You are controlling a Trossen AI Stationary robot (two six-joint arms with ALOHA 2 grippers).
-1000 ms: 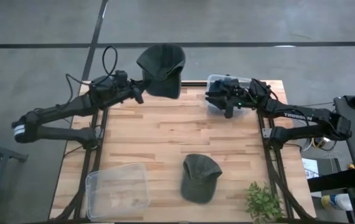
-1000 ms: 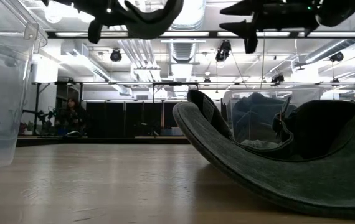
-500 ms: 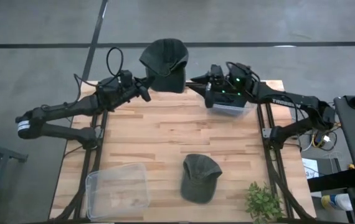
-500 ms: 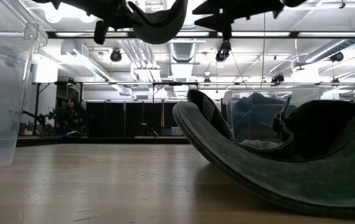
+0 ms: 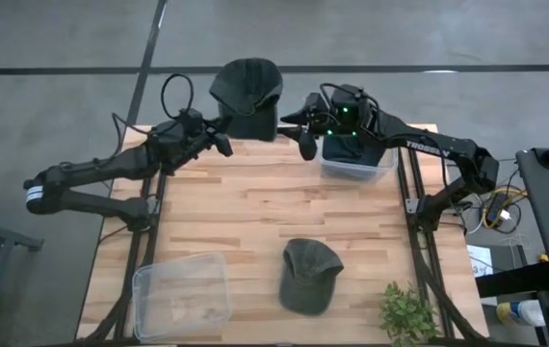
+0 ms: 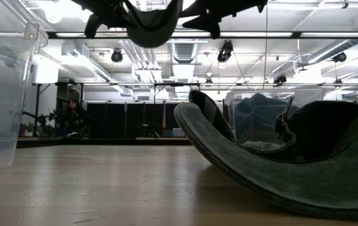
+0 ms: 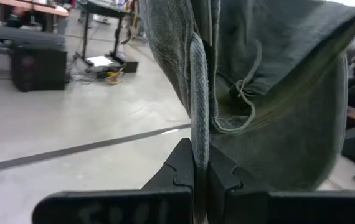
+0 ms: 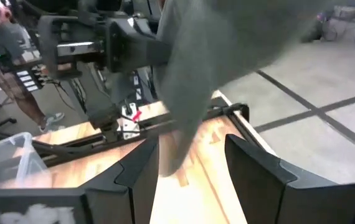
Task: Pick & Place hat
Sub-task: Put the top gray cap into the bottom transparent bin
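Hanging past the table's (image 5: 255, 207) far edge, hat (image 5: 248, 96) in left tool (image 5: 219, 137).

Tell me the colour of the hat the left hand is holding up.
Dark grey-green hat, clamped in the left hand; the left wrist view shows it best.

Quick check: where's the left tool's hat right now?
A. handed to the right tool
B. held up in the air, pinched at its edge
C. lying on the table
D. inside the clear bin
B: the left tool pinches the hat by its edge, aloft at the table's far edge; the right tool is open beside it.
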